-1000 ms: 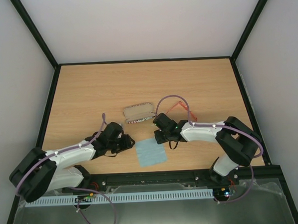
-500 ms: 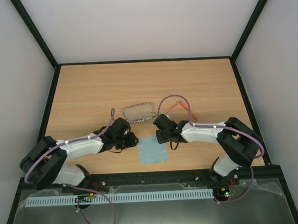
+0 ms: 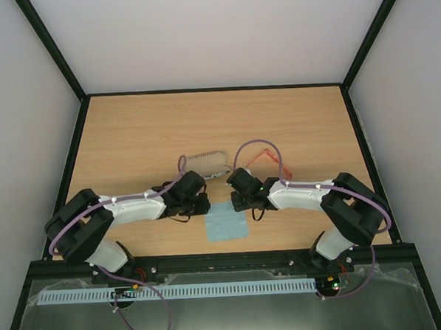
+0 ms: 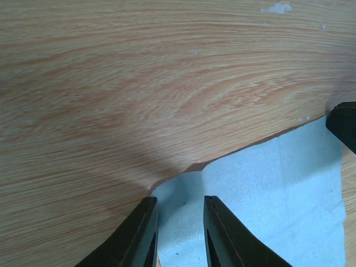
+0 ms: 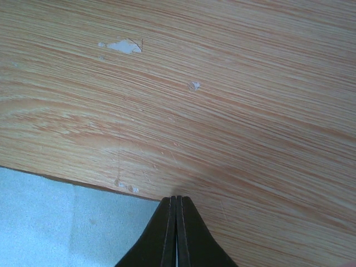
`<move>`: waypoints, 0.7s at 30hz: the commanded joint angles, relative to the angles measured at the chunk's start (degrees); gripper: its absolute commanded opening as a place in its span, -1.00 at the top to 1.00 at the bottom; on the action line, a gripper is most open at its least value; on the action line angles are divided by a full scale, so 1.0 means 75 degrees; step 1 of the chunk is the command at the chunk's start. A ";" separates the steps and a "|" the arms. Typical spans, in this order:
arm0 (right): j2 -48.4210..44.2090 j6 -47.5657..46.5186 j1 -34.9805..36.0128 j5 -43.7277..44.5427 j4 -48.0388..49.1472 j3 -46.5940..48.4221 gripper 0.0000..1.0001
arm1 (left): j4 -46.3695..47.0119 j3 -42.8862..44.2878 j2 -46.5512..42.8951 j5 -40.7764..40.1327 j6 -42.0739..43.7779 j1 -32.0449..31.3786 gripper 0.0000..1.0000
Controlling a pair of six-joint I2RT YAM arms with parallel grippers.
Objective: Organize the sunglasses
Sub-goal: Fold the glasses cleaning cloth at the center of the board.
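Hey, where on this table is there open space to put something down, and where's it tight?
The far half of the table, from the case and sunglasses back to the rear edge, is bare. It is crowded in the near middle, where the left end effector and right end effector meet at the cloth.

Wooden table [image 3: 130, 140]. A light blue cloth [image 3: 227, 225] lies flat close to the near edge, about mid-width. The left gripper [image 3: 206, 206] is at the cloth's far-left corner and the right gripper [image 3: 236, 202] at its far-right corner. An oblong case [image 3: 208, 161] sits just beyond the left gripper, partly hidden. Red-orange sunglasses [image 3: 263, 156] lie right of the case, apart from it.
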 commanded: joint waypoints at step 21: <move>-0.0070 0.0124 -0.0058 -0.0022 -0.0921 -0.0199 0.97 | -0.0971 0.0263 0.0119 -0.1120 0.0062 -0.0355 0.95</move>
